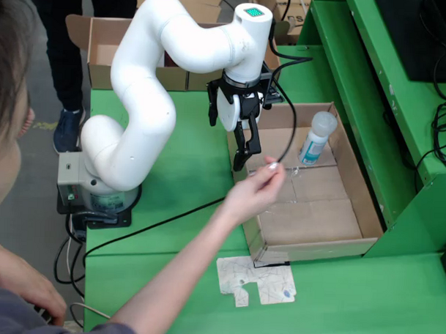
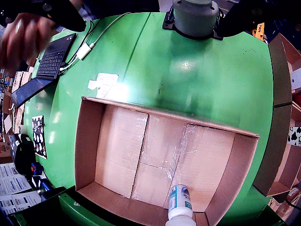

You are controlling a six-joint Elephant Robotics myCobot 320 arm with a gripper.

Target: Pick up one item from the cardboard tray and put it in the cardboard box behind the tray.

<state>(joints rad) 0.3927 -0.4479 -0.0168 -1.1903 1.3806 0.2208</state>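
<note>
Green table (image 1: 193,173) surface carries the shallow brown cardboard tray (image 1: 354,193), set toward its right edge in the fixed view. You will find one item in it: a white plastic bottle with a teal label (image 1: 314,139), standing upright at the tray's far end. The black tool (image 1: 247,149) hangs empty above the tray's left wall; its jaws stand wide open. Nothing is lifted yet; pick and transfer to the open cardboard box (image 1: 102,53) at the table's far edge remain. A person's hand (image 1: 253,194) reaches beside the tool. The box interior is partly visible.
</note>
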